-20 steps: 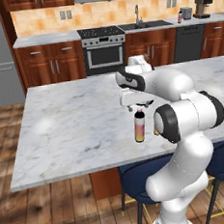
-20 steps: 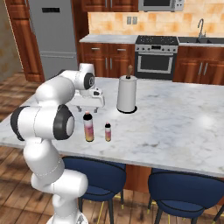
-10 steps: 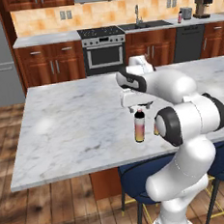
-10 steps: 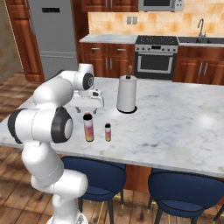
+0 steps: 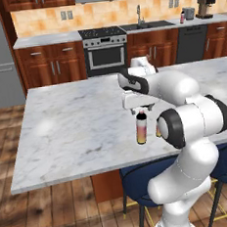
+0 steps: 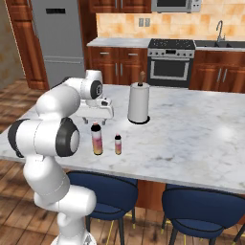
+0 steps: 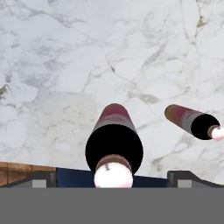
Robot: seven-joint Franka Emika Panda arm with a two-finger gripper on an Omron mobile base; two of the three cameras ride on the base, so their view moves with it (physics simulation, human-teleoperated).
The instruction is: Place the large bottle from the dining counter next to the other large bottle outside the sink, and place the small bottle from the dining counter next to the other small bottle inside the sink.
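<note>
The large bottle (image 5: pixel 142 128) (image 6: pixel 97 139) stands upright near the front edge of the marble dining counter (image 5: pixel 72 124). It is pink and yellow with a dark neck and a pale cap. My gripper (image 5: pixel 138 109) (image 6: pixel 95 120) hangs open just above its cap, pointing down. In the hand view the large bottle (image 7: pixel 114 140) sits centred between my two fingertips (image 7: pixel 43 178), and nothing is gripped. The small bottle (image 6: pixel 117 144) (image 7: pixel 192 122) stands upright close to the large one's right. From the left base view my arm partly hides the small bottle (image 5: pixel 158 130). The sink (image 5: pixel 144 25) (image 6: pixel 225 44) lies in the back counter.
A paper towel roll (image 6: pixel 138 103) stands on the counter behind the bottles. Blue stools (image 6: pixel 201 210) sit under the counter's front edge. The stove (image 5: pixel 104 47) is at the back, and the other large bottle (image 5: pixel 182 17) stands on the back counter right of the sink.
My hand has sunk a little closer to the large bottle's cap. Both bottles stand where they were, and the jaws stay wide.
</note>
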